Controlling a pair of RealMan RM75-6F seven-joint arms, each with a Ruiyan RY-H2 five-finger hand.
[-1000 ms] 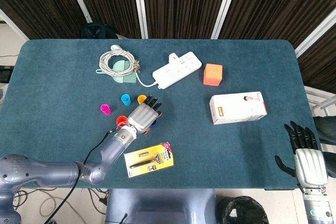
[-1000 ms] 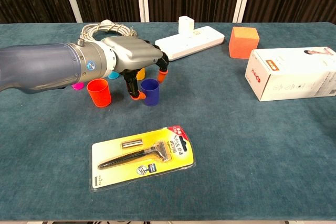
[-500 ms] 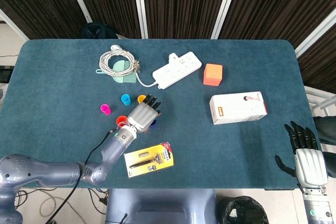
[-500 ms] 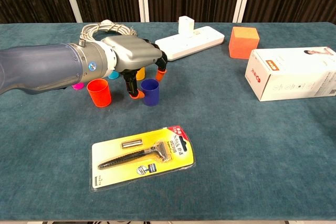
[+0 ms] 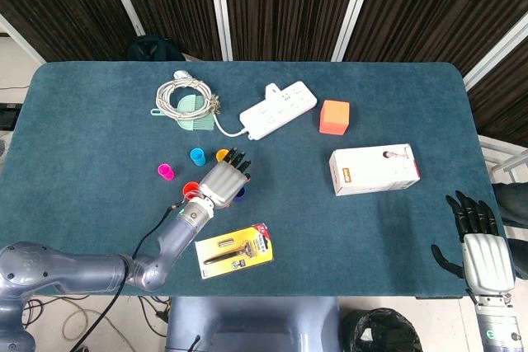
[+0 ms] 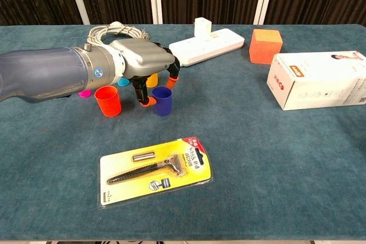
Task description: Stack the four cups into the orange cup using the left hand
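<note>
Looked like a robotics lab or test room to me, not anybody's home. The surface (image 5: 99, 129) was wrapped in teal felt-like cloth, and behind it hung dark pleated curtains (image 5: 280, 6) split by white struts (image 5: 216, 6), like a screened-off booth. The stuff laid out felt like random test props: a white power strip (image 5: 279, 110) with its coiled cable (image 5: 183, 94), an orange block (image 5: 334, 117), a white product box (image 5: 374, 169), a razor still in its retail pack (image 5: 235, 250). Loose cables (image 5: 62, 312) trailed on the pale floor below, plus a bin with a black bag (image 5: 381, 329).
</note>
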